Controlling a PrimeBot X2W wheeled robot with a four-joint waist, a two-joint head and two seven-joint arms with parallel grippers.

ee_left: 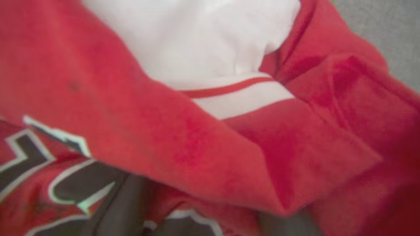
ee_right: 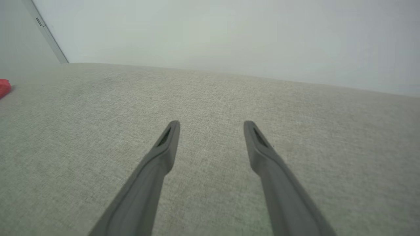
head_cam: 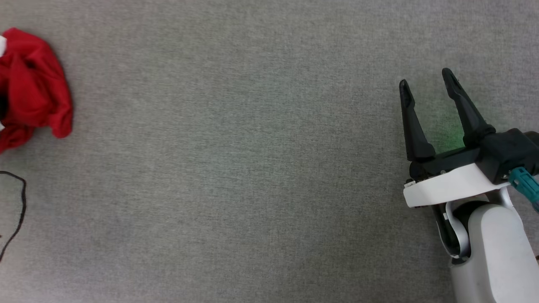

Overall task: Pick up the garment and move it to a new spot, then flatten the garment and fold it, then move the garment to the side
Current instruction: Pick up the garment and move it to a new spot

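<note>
While the first step of the task, the pick-up, is judged to be in hand, the garment [head_cam: 33, 88] is seen as a crumpled red heap on the grey cloth surface [head_cam: 252, 168], well apart from the right gripper [head_cam: 426, 80] and far to its left. A thin black cord [head_cam: 21, 202] is seen on the same surface, equally far to the left of the right gripper and nearer the robot than the heap.

In the right wrist view the right gripper [ee_right: 211, 126] is shown with its two dark fingers spread wide and nothing between them. Bare surface lies under it, and a sliver of the garment [ee_right: 4, 88] is caught at the left edge.

In the left wrist view the garment [ee_left: 229, 147] is met at very close range. A red fold, a white panel with a red stripe, and black letters outlined in white can be made out. The left gripper [ee_left: 205, 209] is shown only as two blurred dark fingers [ee_left: 126, 203] at the bottom edge. They are set wide apart, red cloth is draped across them, and no pinch is yet made.

A good grasp is judged to need a thick fold rather than a single thin layer. The jaws are best closed fully before any lift is made. The heap should be raised clear of the surface so that no trailing sleeve is dragged, and the cord should be avoided. The open ground toward the right gripper is suggested as the new spot.
</note>
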